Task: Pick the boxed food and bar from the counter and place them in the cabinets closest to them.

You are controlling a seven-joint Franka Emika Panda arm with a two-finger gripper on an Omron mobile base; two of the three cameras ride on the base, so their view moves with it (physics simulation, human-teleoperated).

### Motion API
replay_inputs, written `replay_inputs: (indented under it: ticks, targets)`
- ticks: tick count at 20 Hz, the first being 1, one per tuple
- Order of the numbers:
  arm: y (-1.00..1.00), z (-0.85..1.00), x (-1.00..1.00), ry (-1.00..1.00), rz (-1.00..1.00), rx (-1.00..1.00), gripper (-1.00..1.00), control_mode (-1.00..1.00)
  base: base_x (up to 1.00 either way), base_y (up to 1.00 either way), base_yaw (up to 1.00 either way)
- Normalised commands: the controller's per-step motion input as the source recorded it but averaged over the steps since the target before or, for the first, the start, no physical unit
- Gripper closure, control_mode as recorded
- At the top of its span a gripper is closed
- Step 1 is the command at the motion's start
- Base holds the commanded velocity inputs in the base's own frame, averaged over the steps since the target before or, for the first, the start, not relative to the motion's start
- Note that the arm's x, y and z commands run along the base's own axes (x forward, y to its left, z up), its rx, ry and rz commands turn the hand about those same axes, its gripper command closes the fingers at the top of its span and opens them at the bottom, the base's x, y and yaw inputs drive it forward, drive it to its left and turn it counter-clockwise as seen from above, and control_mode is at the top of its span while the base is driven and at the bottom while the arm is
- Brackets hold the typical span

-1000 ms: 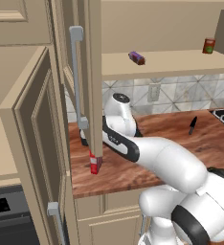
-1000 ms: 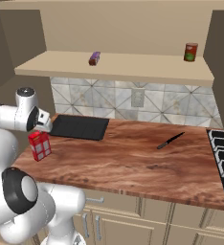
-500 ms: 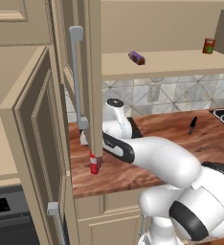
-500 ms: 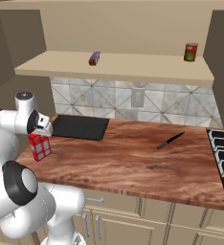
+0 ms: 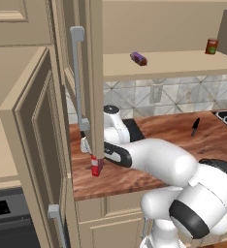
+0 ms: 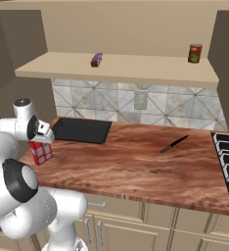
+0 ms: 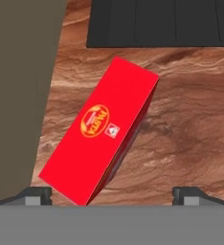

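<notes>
The red box (image 7: 102, 129) stands at the left end of the counter (image 6: 136, 166), clear of the open cabinet door (image 5: 89, 72), which only blocks part of the view from that side. Just behind the box lies a flat black mat (image 6: 81, 130); it is low. To the right the counter runs bare up to the knife (image 6: 174, 143). On the open shelf (image 6: 136, 71) above, 2 things stand well apart: the purple bar (image 6: 96, 60) and a can (image 6: 195, 53), with wide room between.

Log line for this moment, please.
gripper: open, above box | box: on counter, ungrasped | bar: on shelf
</notes>
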Motion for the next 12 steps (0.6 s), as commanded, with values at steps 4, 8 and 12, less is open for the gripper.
replay_inputs:
  ticks: [4, 8, 12]
  targets:
    - [0.02, -0.06, 0.1, 0.01, 0.0, -0.02, -1.0, -1.0, 0.0, 0.0, 0.0]
    - [0.02, 0.0, 0.05, 0.0, -0.01, 0.0, -1.0, -1.0, 0.0, 0.0, 0.0]
    - [0.0, 0.08, 0.03, 0.0, 0.0, 0.02, -1.0, -1.0, 0.0, 0.0, 0.0]
